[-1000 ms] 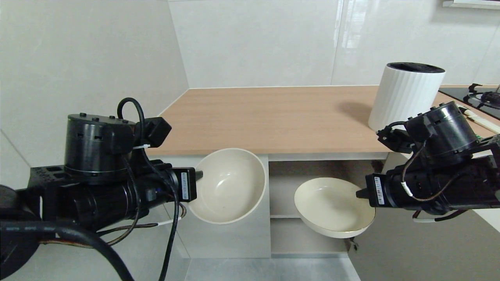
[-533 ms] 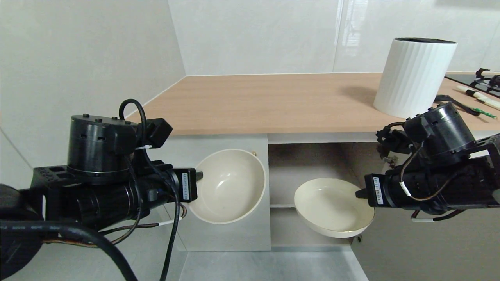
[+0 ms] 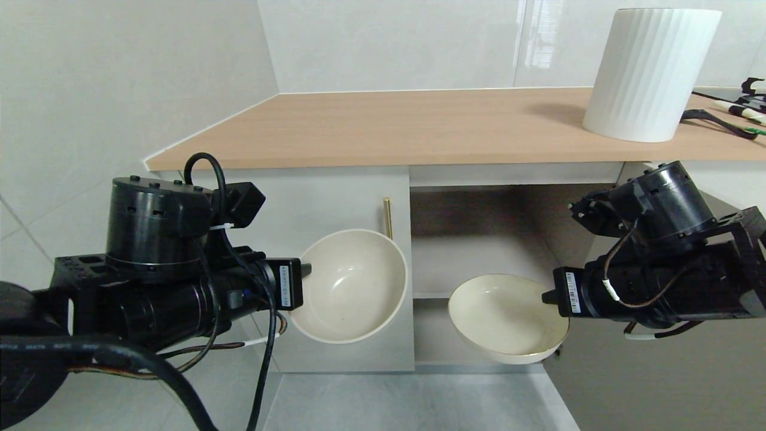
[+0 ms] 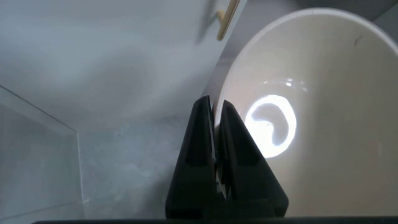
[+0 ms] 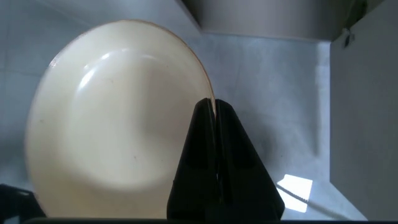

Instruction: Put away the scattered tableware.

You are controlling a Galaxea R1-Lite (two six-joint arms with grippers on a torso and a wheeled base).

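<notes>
Looking lower now than 1 s ago: more of open cabinet in sight, table riding high. Camera shift, not things moving. Gripping deep bowl by rim w/ L pincer, clamped tight, in front of closed door. Pinching shallow bowl by rim w/ R pincer, at cabinet opening, near shelf. Prob. lined up for sliding both bowls in.
</notes>
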